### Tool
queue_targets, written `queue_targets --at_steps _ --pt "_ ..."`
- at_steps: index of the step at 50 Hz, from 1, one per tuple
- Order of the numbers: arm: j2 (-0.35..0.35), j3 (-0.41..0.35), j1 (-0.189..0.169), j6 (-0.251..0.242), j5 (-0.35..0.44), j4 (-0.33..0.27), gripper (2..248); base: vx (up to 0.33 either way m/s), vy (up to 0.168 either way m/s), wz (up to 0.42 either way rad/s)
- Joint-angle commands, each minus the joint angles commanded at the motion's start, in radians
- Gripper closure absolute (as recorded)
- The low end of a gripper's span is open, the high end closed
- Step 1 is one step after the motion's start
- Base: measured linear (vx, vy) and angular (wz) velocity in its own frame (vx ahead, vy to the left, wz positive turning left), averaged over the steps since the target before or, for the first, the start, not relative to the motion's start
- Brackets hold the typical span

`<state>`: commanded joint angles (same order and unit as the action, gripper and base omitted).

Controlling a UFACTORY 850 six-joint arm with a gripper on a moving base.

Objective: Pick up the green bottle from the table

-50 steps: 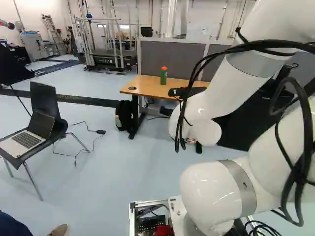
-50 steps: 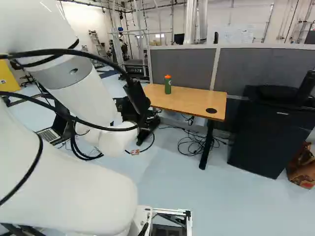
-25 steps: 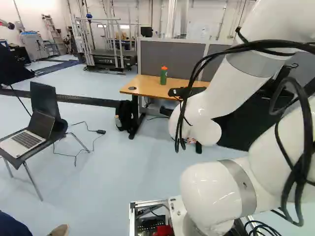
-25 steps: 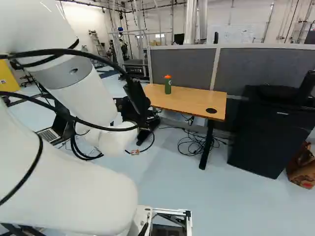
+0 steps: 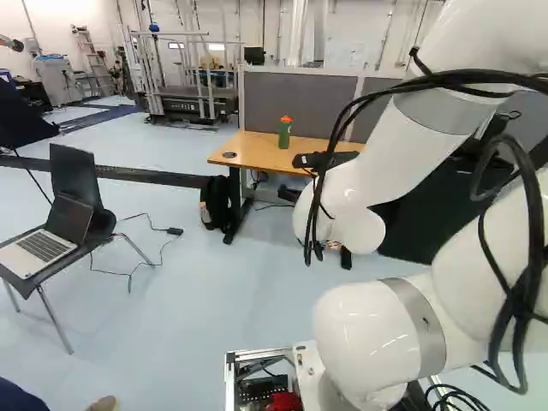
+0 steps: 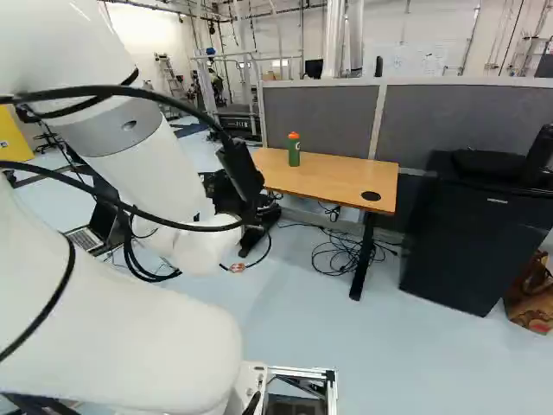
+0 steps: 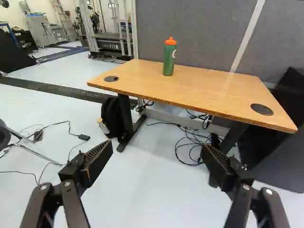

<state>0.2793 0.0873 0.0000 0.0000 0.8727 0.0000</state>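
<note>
Ahead of the gripper (image 6: 233, 177), its 2 fingers spread wide, the green bottle (image 7: 169, 59) stands upright on the table (image 7: 204, 90), long axis vertical, orange cap up.

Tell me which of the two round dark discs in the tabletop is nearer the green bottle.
The disc at the tabletop end by the black backpack; the other disc lies farther from the green bottle, at the end by the black cabinet.
</note>
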Motion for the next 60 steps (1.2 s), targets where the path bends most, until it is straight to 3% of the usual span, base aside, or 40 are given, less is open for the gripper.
queue_targets --at_steps 60 --pt "0.000 0.000 0.000 0.000 0.000 0.000 3 0.184 0.037 -0.016"
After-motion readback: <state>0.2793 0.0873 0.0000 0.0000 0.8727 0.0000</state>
